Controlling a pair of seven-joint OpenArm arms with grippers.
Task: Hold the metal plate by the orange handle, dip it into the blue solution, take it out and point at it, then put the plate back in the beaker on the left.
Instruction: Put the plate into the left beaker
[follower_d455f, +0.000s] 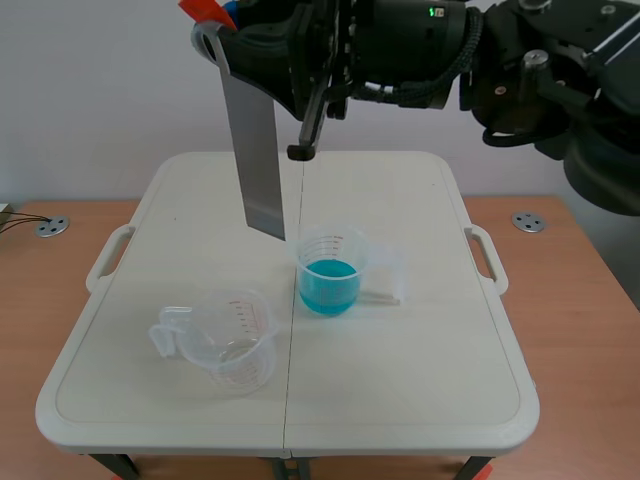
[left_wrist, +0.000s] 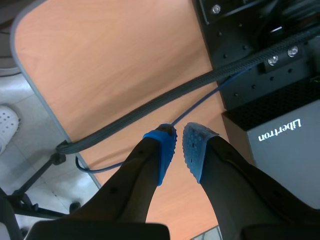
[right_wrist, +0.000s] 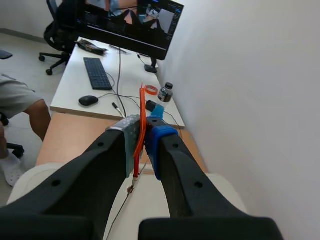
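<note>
Right tool: raised high over the desk, on the arm that crosses above it. Its two fingers are clamped onto the orange handle, which is pinched between the pads.
Orange handle: a thin strip standing edge-on between the right tool's fingertips. One end projects ahead of them.
Metal plate: a long grey strip hanging straight down from the right tool, slightly tilted. Its lower end is free in the air above the desk.
Plate position relative to liquid: it is outside the beaker of blue solution, and its lower corner lies just beside that beaker's rim in the scene view.
Beaker of blue solution: a clear measuring beaker standing upright on the desk, well below the right tool and filled part way.
Empty beaker: clear and upright on the desk. It is farther from the plate's lower end than the blue beaker, toward the robot's left, and the two beakers stand apart.
Left tool: the fingers are drawn almost together, with only a slim gap between the blue pads. Nothing is between them.
Ahead of left tool: a wooden surface and a braided cable running across it.
</note>
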